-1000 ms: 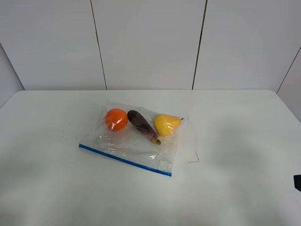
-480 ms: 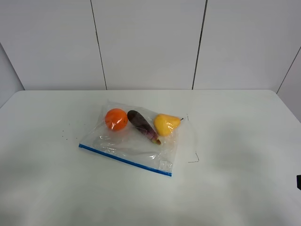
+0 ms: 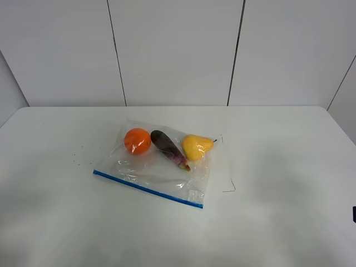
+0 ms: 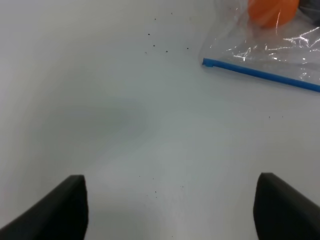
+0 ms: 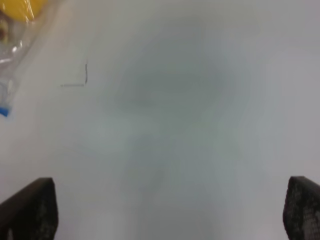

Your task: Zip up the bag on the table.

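The clear bag (image 3: 161, 169) lies flat in the middle of the white table (image 3: 289, 150). Its blue zipper strip (image 3: 147, 189) runs along the near edge. An orange fruit (image 3: 137, 141), a purple eggplant (image 3: 169, 149) and a yellow pear (image 3: 196, 146) show through the plastic. My left gripper (image 4: 170, 220) hovers open over bare table, well short of the bag's corner (image 4: 265, 50) and its zipper strip (image 4: 260, 74). My right gripper (image 5: 165, 215) is open too, off to the side of the bag's edge (image 5: 10, 45). Nothing sits between either pair of fingers.
A thin dark mark (image 3: 230, 186) lies on the table right of the bag, also seen as the mark (image 5: 85, 75) in the right wrist view. Tiny dark specks (image 3: 77, 161) dot the surface left of the bag. A white panelled wall (image 3: 178, 50) stands behind the table.
The dark sliver of the right arm at the exterior view's right edge has slipped a little further out of frame. The bag has not moved.
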Available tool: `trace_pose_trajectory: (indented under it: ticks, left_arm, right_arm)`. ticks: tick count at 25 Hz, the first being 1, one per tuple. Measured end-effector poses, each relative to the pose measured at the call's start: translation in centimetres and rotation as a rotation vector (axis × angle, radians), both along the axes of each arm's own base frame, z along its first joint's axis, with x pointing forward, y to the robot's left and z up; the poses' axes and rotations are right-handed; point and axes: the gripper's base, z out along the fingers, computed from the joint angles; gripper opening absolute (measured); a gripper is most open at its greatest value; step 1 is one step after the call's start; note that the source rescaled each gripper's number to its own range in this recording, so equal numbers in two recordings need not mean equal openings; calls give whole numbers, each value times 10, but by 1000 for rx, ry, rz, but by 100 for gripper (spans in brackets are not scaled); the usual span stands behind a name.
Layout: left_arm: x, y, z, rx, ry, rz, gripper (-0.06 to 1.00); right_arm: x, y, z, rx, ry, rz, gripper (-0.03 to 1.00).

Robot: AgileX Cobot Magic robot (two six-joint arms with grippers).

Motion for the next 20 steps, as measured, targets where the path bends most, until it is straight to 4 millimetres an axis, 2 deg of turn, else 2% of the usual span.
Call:
trace_pose_trajectory:
  ticks: [14,20]
  left_arm:
    - [0,0,0,3,1,2,98]
    - [0,0,0,3,2,2,98]
  right_arm:
    - [-44,-2,6,7,-285,-32,100]
    - [-47,-1,6,9,-303,-32,100]
